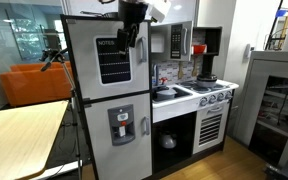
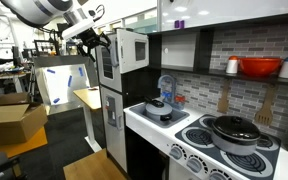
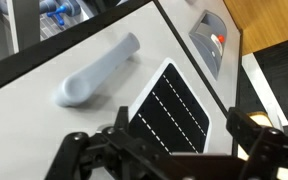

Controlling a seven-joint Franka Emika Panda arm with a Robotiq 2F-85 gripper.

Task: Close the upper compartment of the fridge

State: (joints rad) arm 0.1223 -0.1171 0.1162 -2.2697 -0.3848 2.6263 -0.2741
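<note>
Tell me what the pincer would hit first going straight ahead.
Probably the black notes panel on the upper fridge door: in the wrist view the open pincer points right at it, handle off to one side. How near it is, I cannot tell.

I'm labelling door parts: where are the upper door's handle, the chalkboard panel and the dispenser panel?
handle [image 3: 99,68], wrist view, middle of its grey bar.
chalkboard panel [image 1: 112,60], an exterior view, centre of its black face.
dispenser panel [image 1: 121,125], an exterior view, its middle.
</note>
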